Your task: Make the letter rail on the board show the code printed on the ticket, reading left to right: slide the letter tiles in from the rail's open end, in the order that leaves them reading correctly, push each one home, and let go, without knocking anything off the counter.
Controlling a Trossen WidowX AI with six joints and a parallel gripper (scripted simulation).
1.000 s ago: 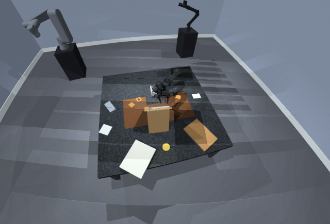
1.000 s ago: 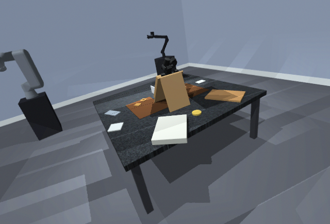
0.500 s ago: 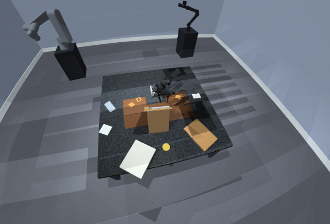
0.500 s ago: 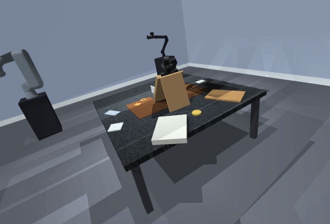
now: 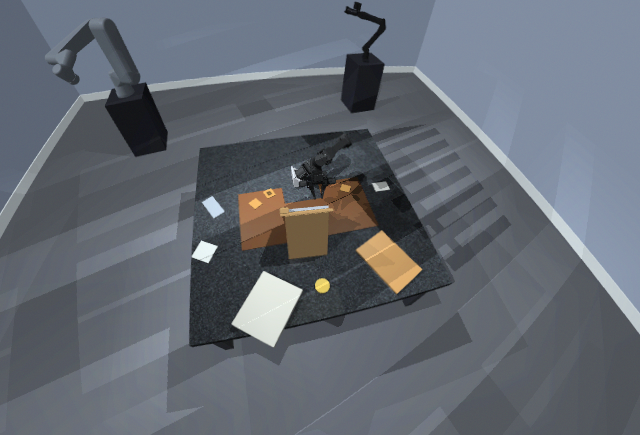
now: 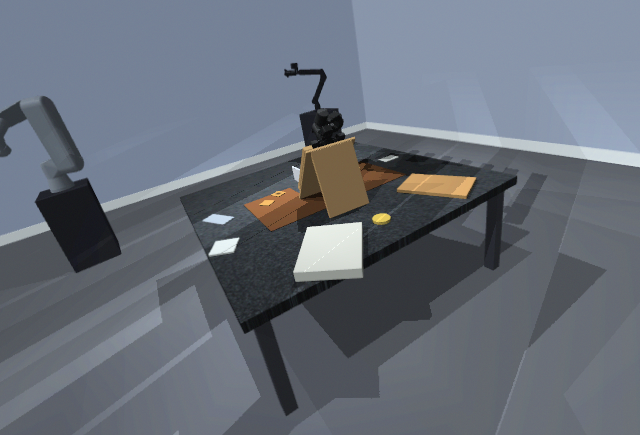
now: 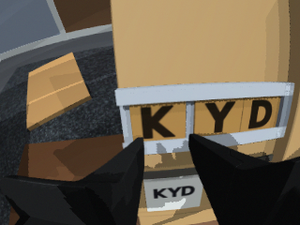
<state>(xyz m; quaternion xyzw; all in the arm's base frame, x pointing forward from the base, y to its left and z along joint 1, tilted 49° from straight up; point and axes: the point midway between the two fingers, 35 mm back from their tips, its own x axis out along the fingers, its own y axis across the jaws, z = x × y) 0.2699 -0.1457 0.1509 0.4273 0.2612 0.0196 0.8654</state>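
The tan board (image 5: 307, 236) (image 6: 341, 177) (image 7: 197, 47) stands upright like an easel. Its pale rail (image 5: 309, 208) (image 7: 202, 94) holds three letter tiles in the wrist view: K (image 7: 157, 122) at left, Y (image 7: 219, 117) in the middle, D (image 7: 260, 114) at right. Y and D sit edge to edge; a pale strip separates K from Y. The ticket (image 7: 173, 204) below reads KYD. My gripper (image 5: 317, 196) (image 7: 167, 142) is open, fingertips apart at the rail's lower edge in front of K, with nothing seen between them. In the exterior view the board hides the fingertips.
Loose orange tiles (image 5: 255, 204) (image 6: 266, 203) lie on the brown mat (image 5: 258, 226) (image 6: 273, 217), one with a dark mark (image 5: 269, 193); another (image 5: 345, 188) lies opposite. A tan slab (image 5: 387, 259) (image 6: 436, 184) (image 7: 56, 89), white box (image 5: 267, 308) (image 6: 330, 249) and yellow disc (image 5: 322, 285) (image 6: 381, 219) lie behind the board.
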